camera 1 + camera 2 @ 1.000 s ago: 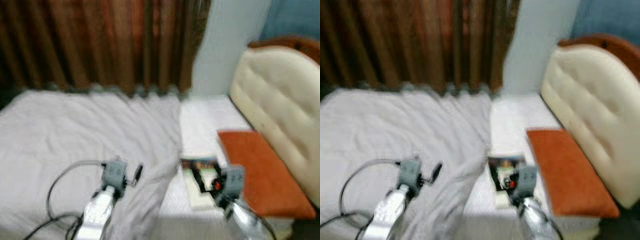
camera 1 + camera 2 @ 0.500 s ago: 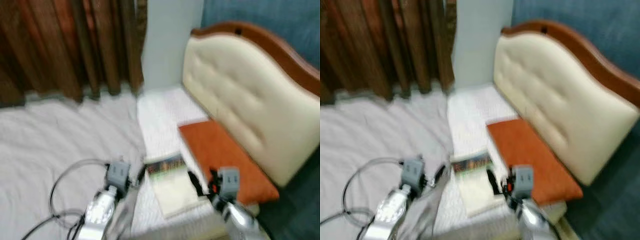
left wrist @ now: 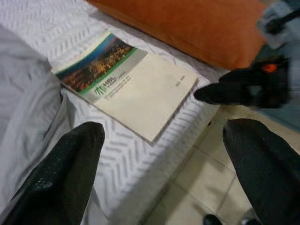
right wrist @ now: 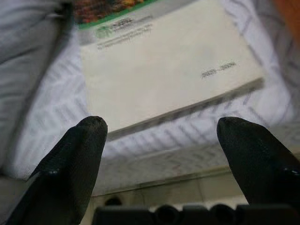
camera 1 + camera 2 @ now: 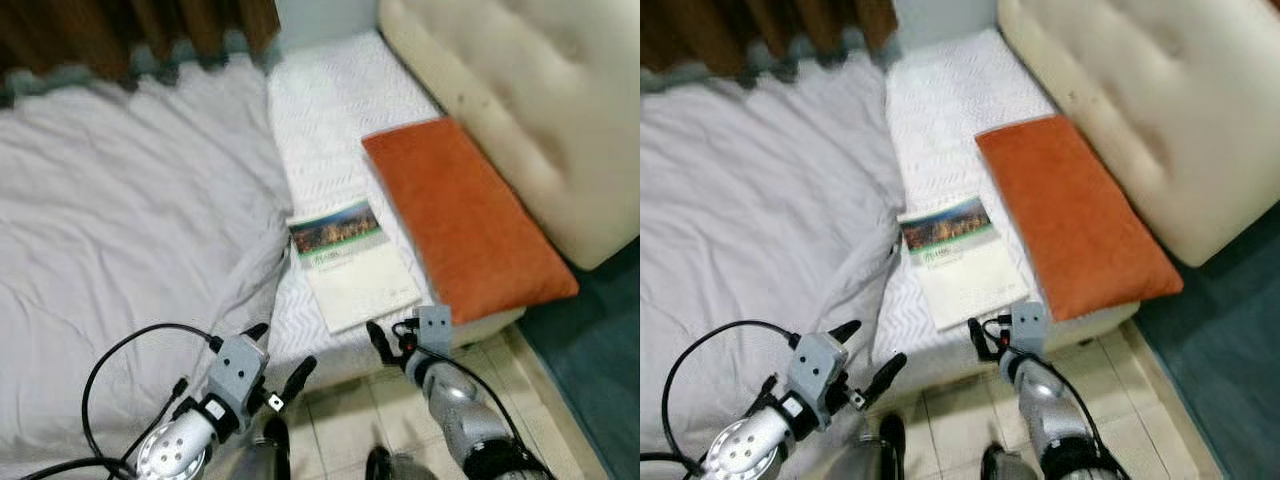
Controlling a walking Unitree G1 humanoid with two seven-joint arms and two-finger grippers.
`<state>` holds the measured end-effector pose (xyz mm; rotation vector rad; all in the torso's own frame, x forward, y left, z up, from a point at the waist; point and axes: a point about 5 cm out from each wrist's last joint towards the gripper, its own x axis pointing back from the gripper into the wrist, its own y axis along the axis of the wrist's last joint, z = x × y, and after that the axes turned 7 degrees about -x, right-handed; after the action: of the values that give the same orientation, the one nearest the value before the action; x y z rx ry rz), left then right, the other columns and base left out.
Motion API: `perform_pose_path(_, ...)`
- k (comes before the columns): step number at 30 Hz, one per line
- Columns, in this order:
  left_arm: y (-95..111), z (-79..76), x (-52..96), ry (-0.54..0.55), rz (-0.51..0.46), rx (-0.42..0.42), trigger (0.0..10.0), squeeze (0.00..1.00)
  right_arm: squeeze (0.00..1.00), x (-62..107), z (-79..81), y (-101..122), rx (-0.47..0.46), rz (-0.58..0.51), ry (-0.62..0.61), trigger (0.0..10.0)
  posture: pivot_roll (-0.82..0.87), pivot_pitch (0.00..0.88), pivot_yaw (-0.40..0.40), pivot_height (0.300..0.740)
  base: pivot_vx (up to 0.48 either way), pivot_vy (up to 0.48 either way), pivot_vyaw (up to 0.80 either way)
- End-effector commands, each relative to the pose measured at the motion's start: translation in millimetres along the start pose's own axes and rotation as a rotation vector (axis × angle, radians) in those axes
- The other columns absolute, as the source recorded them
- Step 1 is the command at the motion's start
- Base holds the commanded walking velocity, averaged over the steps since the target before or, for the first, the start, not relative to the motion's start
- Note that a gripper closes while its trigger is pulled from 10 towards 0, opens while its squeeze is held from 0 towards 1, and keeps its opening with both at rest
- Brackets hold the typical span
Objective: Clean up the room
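Observation:
A thin booklet (image 5: 352, 262) with a cream cover and a photo strip lies flat on the white mattress (image 5: 330, 110), beside an orange pillow (image 5: 465, 215). My right gripper (image 5: 392, 340) hovers at the bed's front edge just below the booklet (image 4: 164, 75), open and empty. My left gripper (image 5: 278, 354) is higher and to the left, over the fold of the grey sheet (image 5: 130, 200), also open with nothing in it. Its wrist view looks at the booklet (image 3: 129, 84) and at the right gripper's fingertips (image 3: 234, 91).
A cream padded headboard (image 5: 530, 90) stands behind the pillow. Brown curtains (image 5: 120, 30) hang at the far side. Pale floor tiles (image 5: 345, 420) lie under the bed's edge, with a blue wall (image 5: 600, 350) to the right. A black cable (image 5: 120, 360) loops off my left arm.
The whole picture has shifted: the camera now looks further down, so the bed's edge and floor show. Both grippers sit lower, near the front edge by the booklet.

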<state>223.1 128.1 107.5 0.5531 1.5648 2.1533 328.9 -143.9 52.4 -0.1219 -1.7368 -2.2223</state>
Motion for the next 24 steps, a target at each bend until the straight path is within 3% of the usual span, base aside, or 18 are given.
perform_pose_path(1, 10, -2.6, 5.9, 0.022, -0.006, 0.006, 10.0, 0.0, 0.0, -0.6, -4.0, 0, 0.011, -0.003, -0.02, 10.0, 0.13, 0.618, 0.011, 0.74, 0.0, 0.0, 0.0)
perform_pose_path(3, 23, -11.2, 13.7, 0.017, -0.014, 0.014, 10.0, 0.0, 0.0, -5.5, 1.3, 2, 0.017, -0.014, -0.012, 10.0, 0.15, 0.626, 0.001, 0.74, 0.0, 0.0, 0.0)
perform_pose_path(9, 36, -22.3, 22.3, -0.009, -0.015, -0.005, 10.0, 0.0, 0.0, -14.9, 14.3, 10, -0.021, -0.043, -0.013, 10.0, 0.18, 0.657, -0.011, 0.74, 0.0, 0.0, 0.0)
perform_pose_path(14, 42, -35.8, 47.9, -0.018, 0.052, 0.022, 10.0, 0.0, 0.0, -24.8, 38.7, 12, -0.049, -0.019, 0.021, 10.0, 0.23, 0.692, -0.008, 0.74, 0.0, 0.0, 0.0)
perform_pose_path(24, 51, -43.2, 79.7, 0.02, 0.144, 0.066, 10.0, 0.0, 0.0, -29.1, 56.9, 8, 0.033, 0.029, 0.023, 10.0, 0.28, 0.744, 0.0, 0.74, 0.0, 0.0, 0.0)
